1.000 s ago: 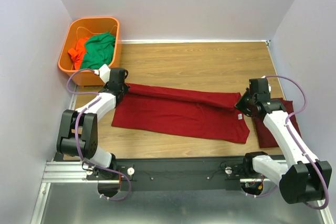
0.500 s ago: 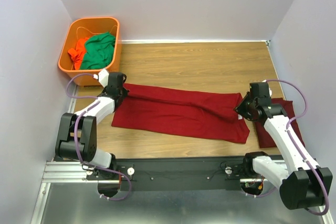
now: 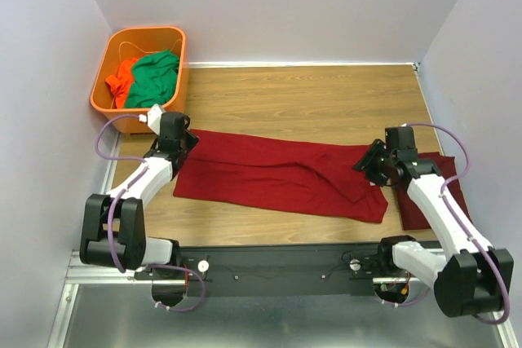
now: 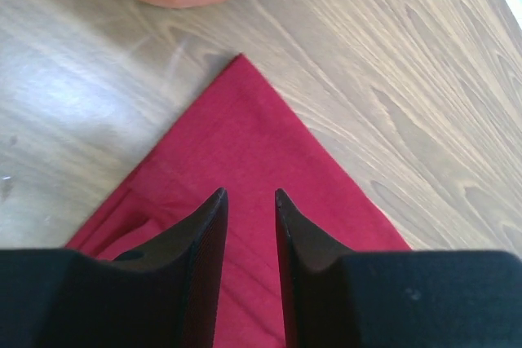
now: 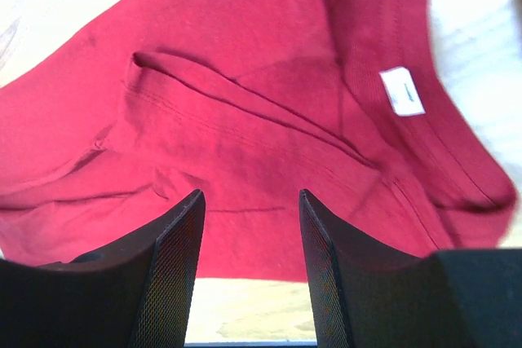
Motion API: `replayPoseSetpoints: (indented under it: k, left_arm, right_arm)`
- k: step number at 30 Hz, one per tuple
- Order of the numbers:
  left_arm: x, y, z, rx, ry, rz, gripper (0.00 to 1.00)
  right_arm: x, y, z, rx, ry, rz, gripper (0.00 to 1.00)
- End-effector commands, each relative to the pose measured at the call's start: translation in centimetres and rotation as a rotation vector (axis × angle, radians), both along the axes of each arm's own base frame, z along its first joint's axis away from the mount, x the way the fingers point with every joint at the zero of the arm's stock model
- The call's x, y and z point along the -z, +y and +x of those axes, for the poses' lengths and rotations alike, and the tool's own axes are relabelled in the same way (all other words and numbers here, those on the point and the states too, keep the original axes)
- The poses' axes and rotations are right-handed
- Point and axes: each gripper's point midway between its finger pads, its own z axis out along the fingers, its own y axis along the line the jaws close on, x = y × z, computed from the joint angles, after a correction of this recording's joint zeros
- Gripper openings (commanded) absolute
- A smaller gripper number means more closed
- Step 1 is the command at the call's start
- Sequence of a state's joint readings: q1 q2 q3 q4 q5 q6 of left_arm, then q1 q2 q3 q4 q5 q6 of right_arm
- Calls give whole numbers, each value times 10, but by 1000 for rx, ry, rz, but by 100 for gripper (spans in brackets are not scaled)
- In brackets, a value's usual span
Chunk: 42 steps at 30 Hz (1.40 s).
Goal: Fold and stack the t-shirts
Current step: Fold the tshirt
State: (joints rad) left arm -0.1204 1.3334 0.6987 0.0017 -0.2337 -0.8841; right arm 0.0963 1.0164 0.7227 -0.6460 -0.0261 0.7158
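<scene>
A maroon t-shirt lies folded lengthwise across the wooden table, its white neck label showing in the right wrist view. My left gripper hovers open over the shirt's far-left corner, with nothing between its fingers. My right gripper is open above the shirt's right end near the collar, holding nothing. A second maroon t-shirt lies folded at the right, partly hidden under my right arm.
An orange basket stands at the back left, close to my left gripper, and holds a green garment and an orange garment. Walls close in the table on the left, back and right.
Both grippers have gone from shut on the shirt's ends to open, letting the cloth drop flat. The right gripper has shifted slightly left; the left has stayed by the shirt's left end.
</scene>
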Motion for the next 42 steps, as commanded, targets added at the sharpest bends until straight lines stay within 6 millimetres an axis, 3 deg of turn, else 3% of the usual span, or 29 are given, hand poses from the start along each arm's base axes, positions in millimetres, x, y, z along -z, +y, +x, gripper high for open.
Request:
replayPoseSetpoints:
  k: [1, 3, 9, 13, 14, 23, 24, 27, 32, 36, 42]
  left_arm:
    - [-4, -30, 14, 119, -3, -12, 35]
    - [-6, -48, 21, 176, 1, -8, 34]
    - [-15, -142, 21, 438, -23, -14, 27]
    - [-7, -204, 15, 640, -30, -18, 26]
    - [-15, -228, 10, 727, -63, -43, 26]
    - [-10, -335, -12, 1033, -130, -99, 31]
    - [-1, -340, -14, 1051, -117, -102, 31]
    - [1, -363, -24, 1130, -118, -127, 31]
    - [27, -379, -39, 1190, -67, -129, 32]
    - [37, -381, -50, 1210, -39, -126, 32]
    - [50, -372, -61, 1211, 12, -117, 31]
  right_arm:
    - [-11, 10, 27, -46, -68, 34, 57]
    - [-7, 13, 38, -53, -62, 30, 57]
    - [10, 31, 56, -95, -48, 2, 55]
    - [22, 41, 64, -106, -31, -13, 55]
    - [22, 42, 66, -107, -35, -12, 55]
    - [26, 30, 88, -48, -64, -94, 55]
    - [24, 33, 94, -60, -81, -86, 55]
    - [23, 40, 111, -84, -112, -73, 55]
    - [27, 43, 128, -108, -128, -90, 55]
    - [35, 61, 138, -160, -131, -61, 55]
    - [48, 81, 133, -207, -107, -69, 55]
